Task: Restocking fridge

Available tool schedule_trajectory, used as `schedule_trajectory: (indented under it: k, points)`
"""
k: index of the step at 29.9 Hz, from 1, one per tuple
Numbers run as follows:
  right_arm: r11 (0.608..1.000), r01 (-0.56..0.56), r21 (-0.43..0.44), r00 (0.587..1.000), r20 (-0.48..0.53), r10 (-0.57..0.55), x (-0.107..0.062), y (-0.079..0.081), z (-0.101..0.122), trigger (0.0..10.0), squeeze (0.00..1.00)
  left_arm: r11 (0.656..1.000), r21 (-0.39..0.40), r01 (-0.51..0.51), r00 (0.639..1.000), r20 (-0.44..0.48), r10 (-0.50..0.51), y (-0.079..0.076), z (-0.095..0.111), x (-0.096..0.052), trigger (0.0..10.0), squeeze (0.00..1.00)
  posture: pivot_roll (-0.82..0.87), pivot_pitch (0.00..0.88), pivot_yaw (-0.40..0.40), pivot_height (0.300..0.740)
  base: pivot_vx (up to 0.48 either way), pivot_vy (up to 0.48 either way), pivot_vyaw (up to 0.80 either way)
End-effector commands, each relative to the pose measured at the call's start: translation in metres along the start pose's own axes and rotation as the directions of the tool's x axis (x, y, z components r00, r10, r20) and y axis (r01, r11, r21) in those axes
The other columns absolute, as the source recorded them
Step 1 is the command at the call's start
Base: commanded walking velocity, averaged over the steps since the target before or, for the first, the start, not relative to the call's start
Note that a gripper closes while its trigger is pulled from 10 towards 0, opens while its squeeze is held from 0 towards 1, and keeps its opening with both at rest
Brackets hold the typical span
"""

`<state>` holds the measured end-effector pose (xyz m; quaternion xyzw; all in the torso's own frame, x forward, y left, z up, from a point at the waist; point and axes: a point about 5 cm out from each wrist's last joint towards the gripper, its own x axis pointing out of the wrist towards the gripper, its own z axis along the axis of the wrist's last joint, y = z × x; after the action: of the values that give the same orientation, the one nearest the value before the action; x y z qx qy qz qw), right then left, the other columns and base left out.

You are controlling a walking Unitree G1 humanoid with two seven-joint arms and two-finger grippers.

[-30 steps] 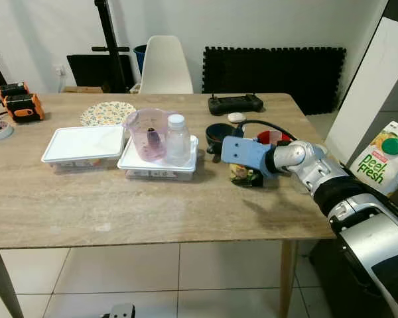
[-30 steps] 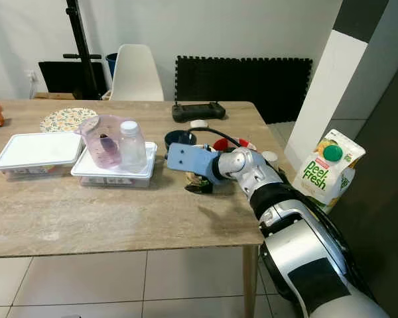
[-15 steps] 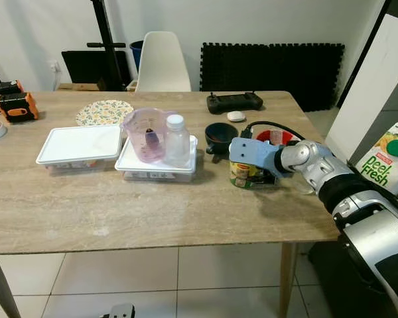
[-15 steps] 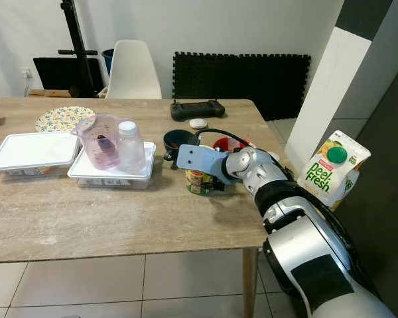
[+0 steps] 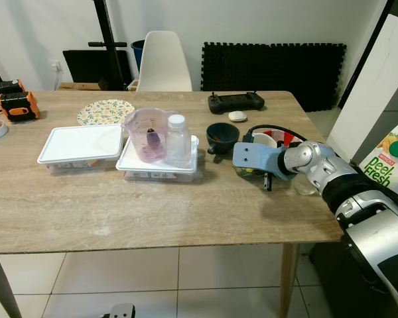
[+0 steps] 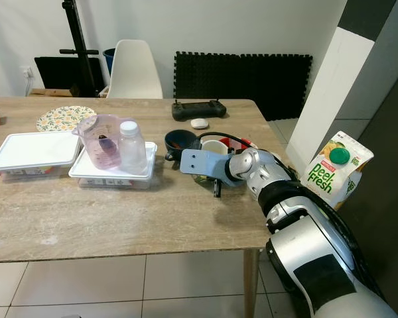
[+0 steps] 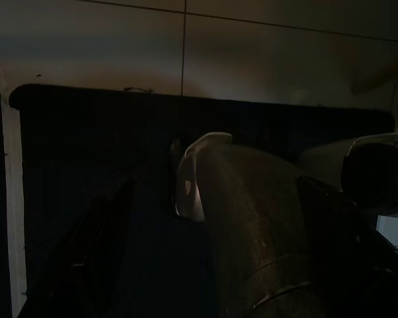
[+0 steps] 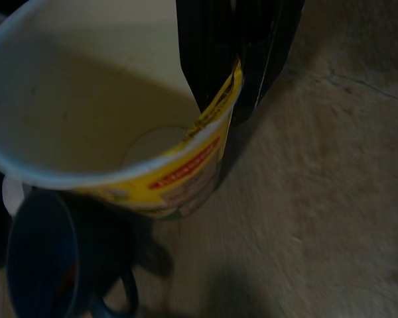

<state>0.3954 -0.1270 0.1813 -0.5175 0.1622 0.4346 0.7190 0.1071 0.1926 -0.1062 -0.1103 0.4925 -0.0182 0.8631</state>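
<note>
A yellow-labelled paper cup [image 8: 113, 119] sits near the right edge of the wooden desk [image 5: 152, 205], just beside a dark blue mug [image 5: 221, 136] and a red bowl. The right end effector [image 8: 242, 63] pinches the cup's rim: in the right wrist view one black finger [image 8: 205, 46] runs down inside the cup's wall and the other lies against the outside, so the wall is clamped between them. From the head views the cup is mostly hidden behind the wrist's blue housing [image 5: 252, 159], with a black finger [image 5: 267, 182] pointing down to the desk surface.

To the robot's left of the mug, a clear bottle with a white cap [image 5: 177, 140] and a pink measuring jug [image 5: 148, 134] stand on a white lidded container [image 5: 158, 165]; a second white container [image 5: 83, 144] lies just beside it. Further back are a floral plate [image 5: 106, 112], a black controller [image 5: 236, 101] and a small white object [image 5: 237, 116]. A Peel Fresh juice carton [image 5: 387, 159] appears off the desk's right edge, behind the right arm.

The left wrist view is very dark; I cannot tell how the left end effector's fingers stand.
</note>
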Motion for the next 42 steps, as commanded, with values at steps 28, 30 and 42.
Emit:
schedule_trajectory:
  k: [28, 30, 42]
  points:
    - [0.878, -0.426, -0.217, 0.830, 0.292, 0.475, -0.053, 0.051, 0.012, 10.0, 0.00, 0.999, -0.009, 0.040, 0.994, -0.097, -0.040, -0.018, -0.017, 0.003, 10.0, 0.00, -0.03, 0.000, -0.063, 0.740, -0.049, 0.000, 0.00]
    - [0.879, -0.443, -0.177, 0.833, 0.283, 0.476, -0.052, 0.058, 0.005, 10.0, 0.00, 0.999, -0.006, 0.038, 0.994, -0.098, -0.039, -0.018, -0.017, 0.003, 10.0, 0.00, -0.04, 0.000, -0.060, 0.740, -0.321, 0.000, 0.00]
    - [0.873, -0.485, -0.059, 0.839, 0.251, 0.483, -0.056, 0.082, -0.013, 10.0, 0.00, 0.999, 0.000, 0.039, 0.993, -0.109, -0.038, -0.018, -0.020, 0.002, 10.0, 0.00, -0.04, 0.000, -0.056, 0.740, -0.345, 0.000, 0.00]
